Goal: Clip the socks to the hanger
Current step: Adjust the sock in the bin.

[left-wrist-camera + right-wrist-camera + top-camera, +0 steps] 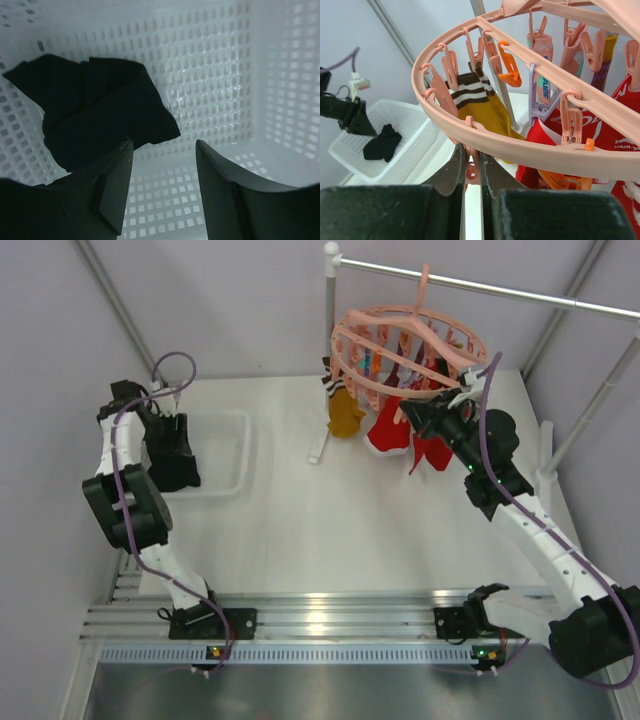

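The salmon-pink hanger point(405, 345) hangs from a rail at the back right. A mustard striped sock point(345, 412) and red socks point(388, 432) are clipped to it. My right gripper point(415, 412) is under the ring's near rim point(520, 145), shut on a pink clip point(473, 165) that dangles from the ring. My left gripper point(162, 170) is open inside the white mesh basket point(215, 65). It is above a black sock point(95, 115) lying on the basket floor, and its left finger is at the sock's edge. The black sock also shows in the right wrist view point(382, 143).
The basket point(243, 455) sits at the back left of the table. A white stand post point(330, 340) and a metal rail point(500, 288) carry the hanger. A second post point(548, 455) stands at the right edge. Grey walls close in the table.
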You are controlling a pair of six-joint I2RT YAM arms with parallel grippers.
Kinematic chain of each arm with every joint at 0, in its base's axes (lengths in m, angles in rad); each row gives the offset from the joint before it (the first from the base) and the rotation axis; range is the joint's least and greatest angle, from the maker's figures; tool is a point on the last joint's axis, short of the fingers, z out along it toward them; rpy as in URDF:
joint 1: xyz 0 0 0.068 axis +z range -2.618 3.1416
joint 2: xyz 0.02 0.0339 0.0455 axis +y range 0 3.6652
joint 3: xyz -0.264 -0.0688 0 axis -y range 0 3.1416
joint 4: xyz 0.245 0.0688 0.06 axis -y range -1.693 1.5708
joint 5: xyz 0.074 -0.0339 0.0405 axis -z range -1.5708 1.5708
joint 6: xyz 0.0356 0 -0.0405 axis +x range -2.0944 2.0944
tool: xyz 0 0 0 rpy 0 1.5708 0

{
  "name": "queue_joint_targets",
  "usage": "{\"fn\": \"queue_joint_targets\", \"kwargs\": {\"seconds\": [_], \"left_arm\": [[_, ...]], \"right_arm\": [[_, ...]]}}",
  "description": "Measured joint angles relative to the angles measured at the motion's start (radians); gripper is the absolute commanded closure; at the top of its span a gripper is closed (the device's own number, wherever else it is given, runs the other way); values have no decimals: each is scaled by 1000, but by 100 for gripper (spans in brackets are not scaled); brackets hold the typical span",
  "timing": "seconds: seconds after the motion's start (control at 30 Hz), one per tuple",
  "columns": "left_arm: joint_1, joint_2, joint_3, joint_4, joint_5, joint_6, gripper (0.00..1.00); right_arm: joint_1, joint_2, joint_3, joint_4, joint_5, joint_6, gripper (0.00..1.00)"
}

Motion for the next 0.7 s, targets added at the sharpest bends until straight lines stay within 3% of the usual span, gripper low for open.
{"fn": "queue_joint_targets", "kwargs": {"seconds": [0.17, 0.43, 0.53, 0.6, 0.63, 0.7], "left_arm": [[-6, 95, -24, -35, -87, 71, 42], [-11, 211, -64, 41, -182, 101, 49], [-14, 253, -60, 67, -204, 104, 71], [-18, 253, -50, 74, -205, 106, 95], [-21, 255, -42, 73, -202, 105, 100], [-29, 256, -28, 67, -182, 108, 100]], "right_arm": [[0, 0, 0, 0, -4, 1, 100], [0, 1, 0, 0, -6, 1, 100], [-1, 2, 0, 0, -7, 1, 100], [-1, 6, 0, 0, -7, 1, 100], [-1, 7, 0, 0, -7, 0, 100], [-1, 8, 0, -1, -7, 0, 100]]}}
